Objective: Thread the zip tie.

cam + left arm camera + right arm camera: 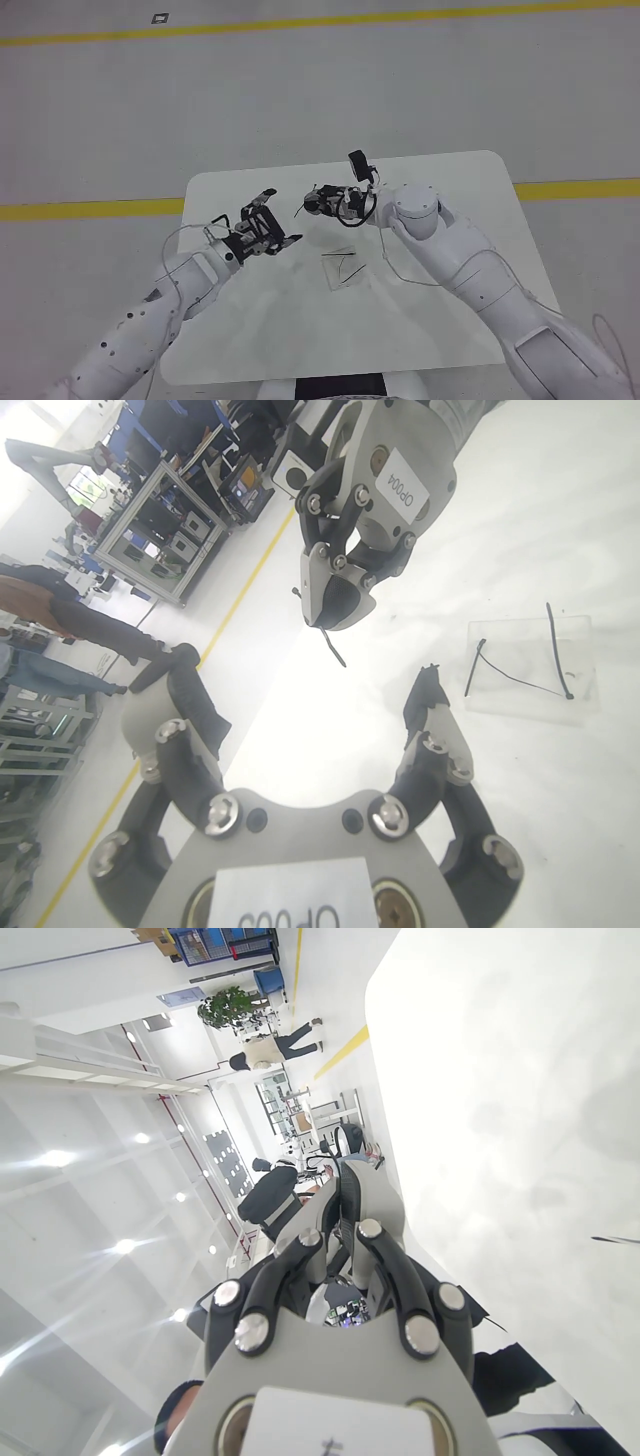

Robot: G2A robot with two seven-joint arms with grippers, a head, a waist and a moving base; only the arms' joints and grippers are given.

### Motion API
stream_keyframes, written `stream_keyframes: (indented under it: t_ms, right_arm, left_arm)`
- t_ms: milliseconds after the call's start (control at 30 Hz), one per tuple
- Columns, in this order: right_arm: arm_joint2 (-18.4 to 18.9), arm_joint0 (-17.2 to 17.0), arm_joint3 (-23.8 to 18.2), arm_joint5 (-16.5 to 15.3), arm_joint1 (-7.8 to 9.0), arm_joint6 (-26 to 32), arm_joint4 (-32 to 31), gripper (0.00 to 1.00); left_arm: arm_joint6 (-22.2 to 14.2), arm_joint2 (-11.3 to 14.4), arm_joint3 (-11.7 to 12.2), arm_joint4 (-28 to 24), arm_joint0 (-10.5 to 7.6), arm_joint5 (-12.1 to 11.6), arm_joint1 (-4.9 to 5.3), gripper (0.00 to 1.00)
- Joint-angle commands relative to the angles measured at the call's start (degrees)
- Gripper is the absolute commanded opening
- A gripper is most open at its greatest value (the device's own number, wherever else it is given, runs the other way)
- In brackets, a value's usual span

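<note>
White table [430, 330], zip tie [334, 647] tail presented jaw to jaw.
Clenched in right gripper [325, 620]; free tail projecting forward, long axis aimed at spread, empty left gripper [305, 670] opposite, apart, judged farther from the tie. Spare ties [557, 650] on clear tray [525, 710] beyond.

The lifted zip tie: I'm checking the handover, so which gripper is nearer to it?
Right. The right gripper is shut on the zip tie, whose tail sticks out; the left gripper is open, apart from it, facing that tail.
</note>
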Motion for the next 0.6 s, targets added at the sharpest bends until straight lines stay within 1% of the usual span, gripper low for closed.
stream_keyframes:
  t_ms: [0,33,100,233,333,467,500,533,567]
  right_arm:
    - [0.17,-0.11,-0.13,-0.01,-0.04,0.0,-0.04,0.0]
    - [0.24,-0.17,-0.18,-0.01,-0.05,-0.02,-0.07,0.0]
    - [0.36,-0.29,-0.3,-0.01,-0.09,-0.09,-0.1,0.0]
    - [0.59,-0.51,-0.55,-0.01,-0.18,-0.31,-0.31,0.0]
    - [0.62,-0.56,-0.66,-0.01,-0.24,-0.31,-0.57,0.0]
    - [0.6,-0.53,-0.62,-0.01,-0.38,-0.13,-0.72,0.0]
    - [0.59,-0.53,-0.57,-0.01,-0.42,-0.07,-0.71,0.0]
    - [0.59,-0.53,-0.51,-0.01,-0.45,-0.03,-0.68,0.0]
    - [0.54,-0.52,-0.38,-0.01,-0.51,0.07,-0.65,0.0]
  left_arm:
    - [0.7,1.93,0.31,0.0,-0.86,1.56,1.11,0.56]
    - [0.98,2.67,0.43,0.0,-1.22,2.17,1.52,0.5]
    - [1.54,4.07,0.67,0.0,-1.93,3.34,2.29,0.45]
    - [2.63,7.03,1.1,0.0,-3.54,5.77,3.8,0.4]
    - [3.13,8.71,1.31,0.0,-4.49,7.28,4.6,0.35]
    - [3.9,11.04,1.53,0.0,-5.78,9.11,5.58,0.33]
    - [4.06,11.55,1.61,0.0,-6.15,9.22,5.78,0.31]
    - [4.15,12.04,1.65,0.0,-6.48,9.51,5.96,0.27]
    - [4.23,12.66,1.66,0.0,-6.84,9.96,6.16,0.26]
